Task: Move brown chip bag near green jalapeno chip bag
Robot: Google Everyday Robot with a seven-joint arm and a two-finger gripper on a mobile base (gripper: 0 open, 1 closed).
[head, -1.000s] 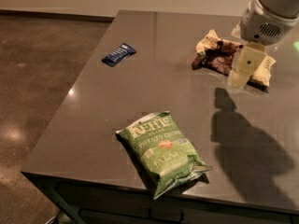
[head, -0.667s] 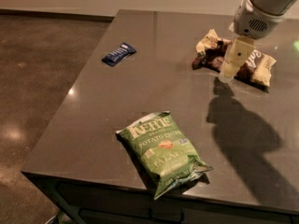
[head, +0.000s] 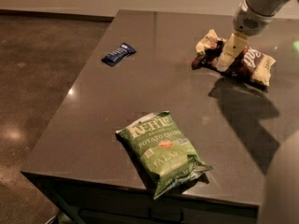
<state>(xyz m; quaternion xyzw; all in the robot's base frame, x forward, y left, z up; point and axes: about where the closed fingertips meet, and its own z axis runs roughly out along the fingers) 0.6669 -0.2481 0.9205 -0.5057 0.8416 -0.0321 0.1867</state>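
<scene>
The brown chip bag lies at the far right of the dark table, dark brown with cream-yellow ends. My gripper hangs from the arm at the top right and sits over the middle of this bag, still some way above it. The green jalapeno chip bag lies flat near the table's front edge, well apart from the brown bag and the gripper.
A small dark blue wrapper lies near the table's left edge. The table's left and front edges drop to a brown floor. A blurred grey part of the robot fills the bottom right corner.
My gripper has moved left and a little farther back, from the brown bag's right part to over its middle. The bags and the wrapper have not moved.
</scene>
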